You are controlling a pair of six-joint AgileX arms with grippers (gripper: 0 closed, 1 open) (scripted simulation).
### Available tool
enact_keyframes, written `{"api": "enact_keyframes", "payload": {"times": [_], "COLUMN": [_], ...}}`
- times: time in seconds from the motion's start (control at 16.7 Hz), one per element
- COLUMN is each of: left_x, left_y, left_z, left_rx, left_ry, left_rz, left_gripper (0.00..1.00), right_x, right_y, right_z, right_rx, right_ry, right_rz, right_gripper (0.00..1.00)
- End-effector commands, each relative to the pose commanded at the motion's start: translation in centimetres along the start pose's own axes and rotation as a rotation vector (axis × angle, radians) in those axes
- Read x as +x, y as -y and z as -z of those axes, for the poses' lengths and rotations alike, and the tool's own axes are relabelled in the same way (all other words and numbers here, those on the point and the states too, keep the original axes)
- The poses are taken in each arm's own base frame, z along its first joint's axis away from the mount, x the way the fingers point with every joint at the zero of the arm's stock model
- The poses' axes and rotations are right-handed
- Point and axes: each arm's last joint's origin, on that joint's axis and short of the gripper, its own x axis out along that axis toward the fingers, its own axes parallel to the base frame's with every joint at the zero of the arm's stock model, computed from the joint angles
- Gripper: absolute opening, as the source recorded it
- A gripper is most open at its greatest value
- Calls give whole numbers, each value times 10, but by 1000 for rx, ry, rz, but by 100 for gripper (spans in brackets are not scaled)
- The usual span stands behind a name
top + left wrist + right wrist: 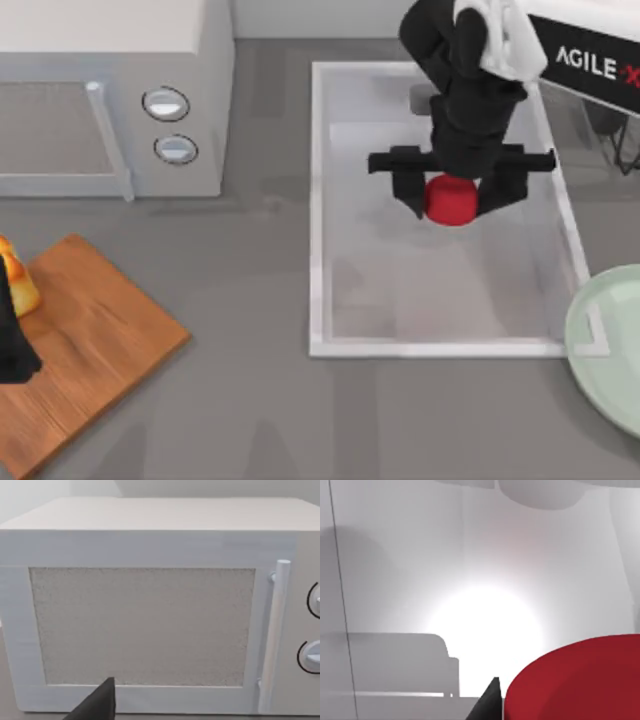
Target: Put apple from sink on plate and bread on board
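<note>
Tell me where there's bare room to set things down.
The plate, right of the sink, is bare. The board is free toward its right corner; its left edge is crowded by the bread and left hand. Right hand brackets the apple.

Your AgileX arms: matte black with white shells

Your right arm (470, 90) is black and blocky, with a crossbar above dark fingers (405, 190); its white casing reads "AGILE·X". Your left arm (12, 340) looks black.

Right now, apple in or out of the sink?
In. The apple sits inside the sink, between the right gripper fingers, well short of the plate.
</note>
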Motion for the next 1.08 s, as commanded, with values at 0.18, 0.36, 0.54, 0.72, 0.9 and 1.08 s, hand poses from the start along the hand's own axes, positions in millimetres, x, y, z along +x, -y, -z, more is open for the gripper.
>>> {"api": "enact_keyframes", "payload": {"times": [0.18,0.36,0.54,0.72,0.9,1.08], "left_x": [0,0,0,0,0,0], "left_y": [0,0,0,0,0,0], "left_z": [0,0,0,0,0,0], "left_rx": [0,0,0,0,0,0], "left_ry": [0,0,0,0,0,0], "left_rz": [0,0,0,0,0,0], "left_gripper": [100,100,100,100,100,100], "right_x": [-23,-44,-62,-76,-84,-89], "right_y": [22,52,86,119,147,167], "right_z": [3,13,30,53,79,103], "right_rx": [0,0,1,1,2,4], "right_ry": [20,22,10,-10,-35,-59], "right_rz": [-6,-2,5,12,16,17], "right_gripper": [0,0,0,0,0,0]}}
